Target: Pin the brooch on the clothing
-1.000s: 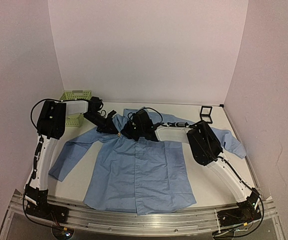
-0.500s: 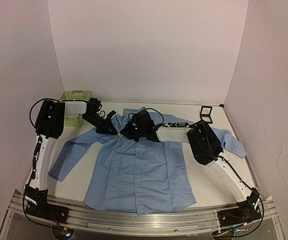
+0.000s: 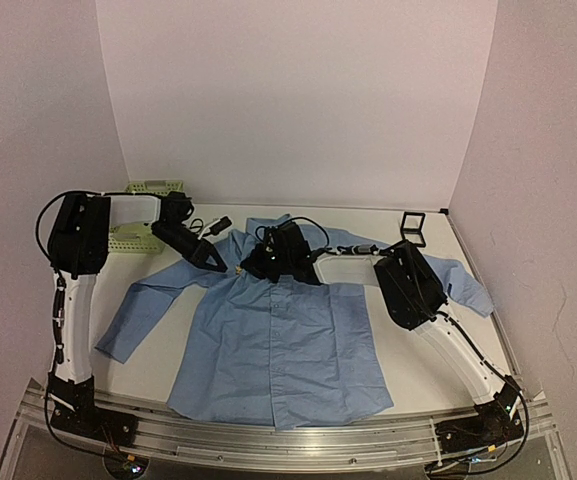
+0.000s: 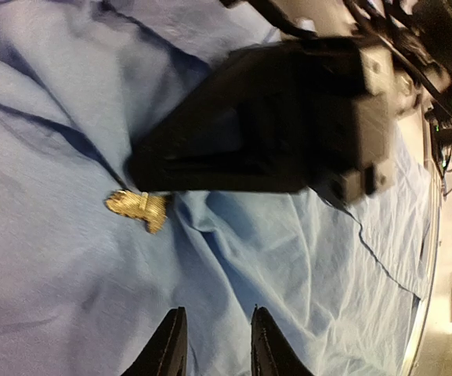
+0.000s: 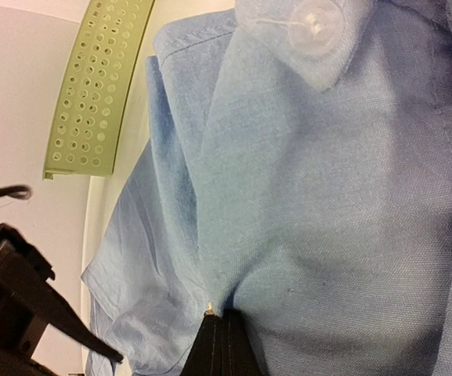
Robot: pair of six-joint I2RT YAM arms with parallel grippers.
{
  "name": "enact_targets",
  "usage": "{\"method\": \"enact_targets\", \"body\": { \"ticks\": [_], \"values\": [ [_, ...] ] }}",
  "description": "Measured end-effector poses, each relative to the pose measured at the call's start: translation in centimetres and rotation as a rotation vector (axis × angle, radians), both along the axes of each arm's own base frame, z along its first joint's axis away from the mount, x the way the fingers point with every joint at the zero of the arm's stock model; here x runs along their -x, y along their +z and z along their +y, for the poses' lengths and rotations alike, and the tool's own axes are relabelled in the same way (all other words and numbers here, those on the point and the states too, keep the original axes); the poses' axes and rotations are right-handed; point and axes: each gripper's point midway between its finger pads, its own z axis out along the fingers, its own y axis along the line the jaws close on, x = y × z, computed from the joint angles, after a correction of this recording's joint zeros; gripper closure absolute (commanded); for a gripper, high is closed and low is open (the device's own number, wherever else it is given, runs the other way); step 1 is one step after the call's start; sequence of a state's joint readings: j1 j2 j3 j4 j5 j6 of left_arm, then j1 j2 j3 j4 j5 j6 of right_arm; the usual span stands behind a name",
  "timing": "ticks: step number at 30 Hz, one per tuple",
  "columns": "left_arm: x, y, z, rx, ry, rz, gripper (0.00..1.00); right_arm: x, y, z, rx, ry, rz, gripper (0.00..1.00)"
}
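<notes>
Small golden brooch (image 4: 137, 209) lies on the light blue shirt (image 3: 278, 340), spread flat front-up.

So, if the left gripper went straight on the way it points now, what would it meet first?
Probably the shirt cloth just ahead of the left gripper, though depth is unclear. Beyond it on that line is the right gripper; the brooch lies slightly aside.

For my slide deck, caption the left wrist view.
Brooch on the blue shirt beside the shut right gripper; left gripper open nearby.

R arm (image 3: 408, 285) across shirt (image 3: 288, 350) top, front free, basket (image 5: 92, 86) far L
</notes>
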State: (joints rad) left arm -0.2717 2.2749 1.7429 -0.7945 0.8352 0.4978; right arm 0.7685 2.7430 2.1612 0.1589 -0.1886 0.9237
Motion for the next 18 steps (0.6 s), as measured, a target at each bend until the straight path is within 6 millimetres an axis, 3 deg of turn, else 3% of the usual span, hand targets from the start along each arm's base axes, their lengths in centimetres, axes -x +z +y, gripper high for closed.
{"method": "enact_targets", "body": {
  "ticks": [4,8,13,18],
  "values": [
    [1.6,-0.5,-0.1,-0.008,-0.117,-0.117,0.65,0.0,0.0,0.0,0.003,0.005,-0.007,1.0],
    [3.0,-3.4,-0.7,-0.061,-0.189,-0.203,0.63,0.1,-0.1,0.0,0.001,0.008,-0.01,1.0],
    [2.6,-3.8,-1.9,-0.078,-0.236,-0.349,0.62,0.1,-0.1,0.0,-0.002,0.01,-0.011,1.0],
    [2.8,-4.1,-1.8,-0.093,-0.268,-0.436,0.63,0.1,-0.1,0.0,-0.004,0.008,-0.013,1.0]
  ]
}}
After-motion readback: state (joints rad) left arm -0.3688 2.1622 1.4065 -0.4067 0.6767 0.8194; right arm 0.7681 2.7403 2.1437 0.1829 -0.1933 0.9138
